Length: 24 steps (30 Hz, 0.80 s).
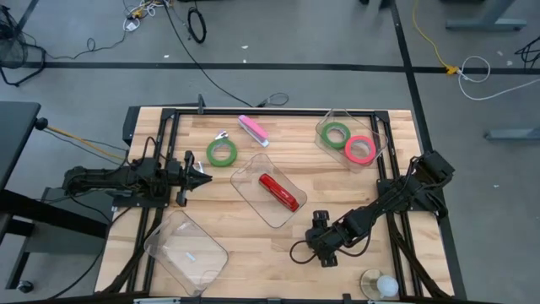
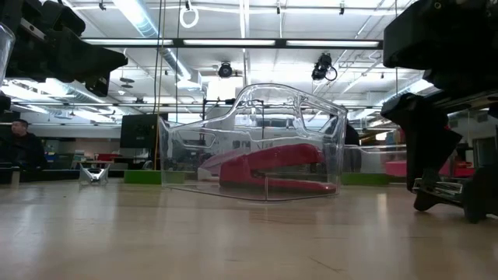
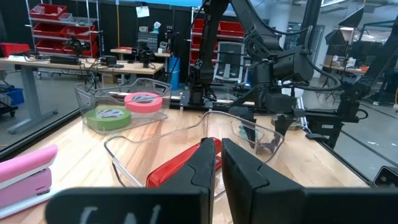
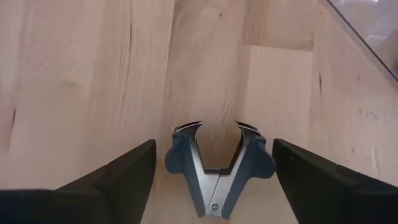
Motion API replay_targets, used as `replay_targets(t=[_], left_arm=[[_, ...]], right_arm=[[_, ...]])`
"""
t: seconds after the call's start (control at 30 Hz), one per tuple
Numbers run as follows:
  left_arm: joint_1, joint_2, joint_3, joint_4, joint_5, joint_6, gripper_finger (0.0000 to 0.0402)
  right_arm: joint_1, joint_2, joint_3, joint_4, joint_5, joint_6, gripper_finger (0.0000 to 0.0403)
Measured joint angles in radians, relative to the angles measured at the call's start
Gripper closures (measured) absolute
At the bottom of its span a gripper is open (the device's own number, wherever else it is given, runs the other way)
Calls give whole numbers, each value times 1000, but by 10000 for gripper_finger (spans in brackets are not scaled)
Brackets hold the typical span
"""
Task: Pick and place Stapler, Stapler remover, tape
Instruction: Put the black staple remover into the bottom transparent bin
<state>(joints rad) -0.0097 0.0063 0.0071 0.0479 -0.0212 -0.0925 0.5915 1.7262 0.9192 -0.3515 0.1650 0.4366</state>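
Observation:
A blue-handled staple remover [image 4: 217, 165] lies flat on the wooden table. My right gripper [image 4: 214, 149] is open low over it, one finger on either side with a gap to each; it stands near the table's front [image 1: 323, 249]. A red stapler [image 1: 281, 192] lies in a clear container [image 1: 246, 169] at the centre. My left gripper [image 1: 202, 177] is shut and empty, left of that container. A green tape ring [image 1: 222, 153] lies on the table. Another green ring [image 1: 336, 133] and a red-pink ring [image 1: 360, 149] lie in a clear container at the far right.
A pink stapler [image 1: 253, 129] and a second small staple remover [image 1: 222, 135] lie near the far edge. An empty clear container [image 1: 186, 249] sits at the near left. A round object with a white ball [image 1: 380, 285] sits at the near right edge.

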Motion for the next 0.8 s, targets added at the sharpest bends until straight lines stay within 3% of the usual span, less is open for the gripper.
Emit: replay_targets(t=[0.43,0.8], left_arm=[[0,0,0,0,0,0,372],[0,0,0,0,0,0,371]], right_arm=[[0,0,0,34,-26,0,181],[0,1,1,193,-26,0,248]])
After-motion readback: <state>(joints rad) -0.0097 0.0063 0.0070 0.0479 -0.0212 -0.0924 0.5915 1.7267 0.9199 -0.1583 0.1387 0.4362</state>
